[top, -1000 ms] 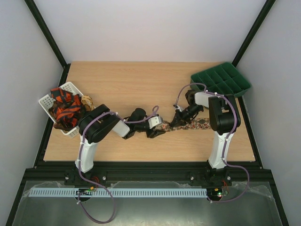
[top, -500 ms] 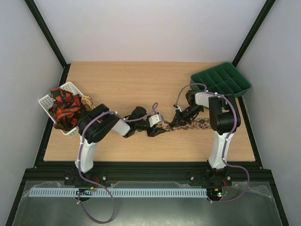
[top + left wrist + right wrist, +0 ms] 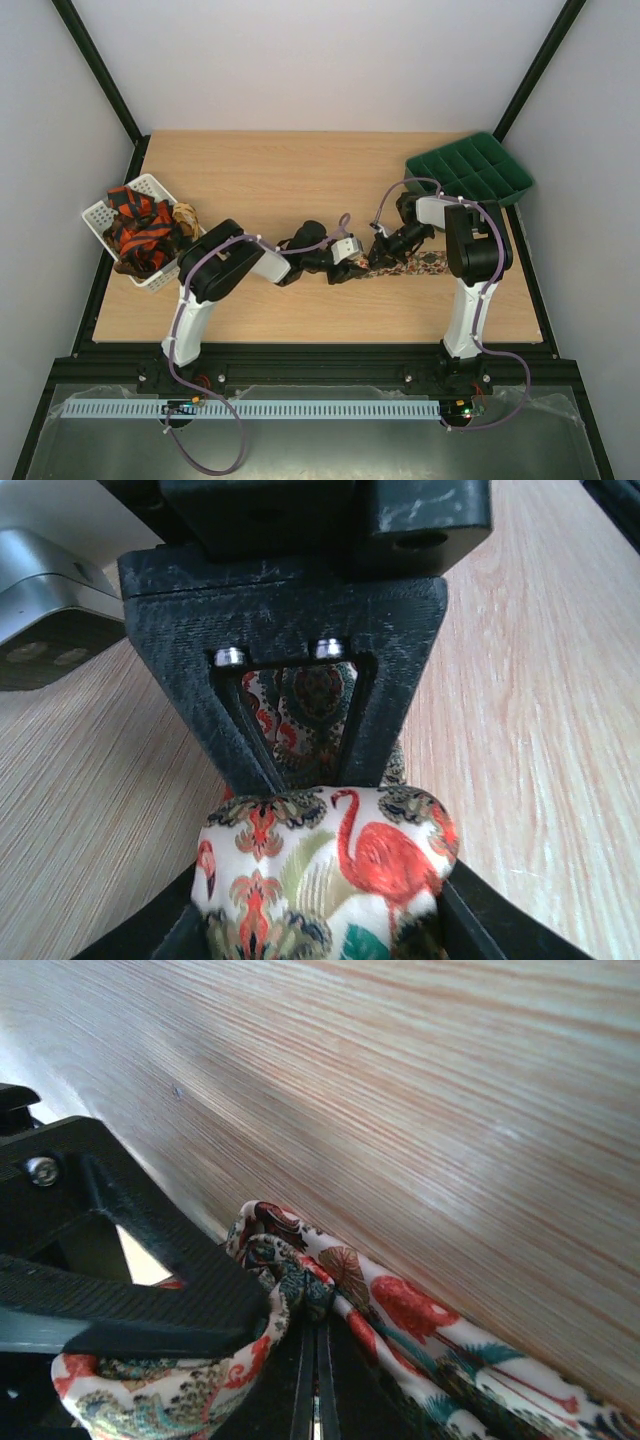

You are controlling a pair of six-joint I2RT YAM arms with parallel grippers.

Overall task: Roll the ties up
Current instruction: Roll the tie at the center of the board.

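Note:
A floral tie with a flamingo print [image 3: 415, 265] lies on the table in front of the right arm. My left gripper [image 3: 345, 268] is shut on the tie's rolled-up end [image 3: 320, 865], which bulges between its jaws. My right gripper [image 3: 385, 253] stands right beside it, shut on a fold of the same tie [image 3: 300, 1280]; its fingers [image 3: 300, 1380] are pressed together. The right gripper's black frame [image 3: 290, 680] fills the left wrist view just ahead. Red-orange and black ties [image 3: 138, 230] lie heaped in the white basket [image 3: 98, 215].
The green compartment tray [image 3: 470, 170] stands at the back right, close behind the right arm. The white basket sits at the left edge with a tan item [image 3: 185, 214] beside it. Bare wooden table [image 3: 270, 180] stretches behind the grippers.
My left gripper has moved right along the tie, up against the right gripper. Less of the tie lies flat between them. The right gripper has stayed in place.

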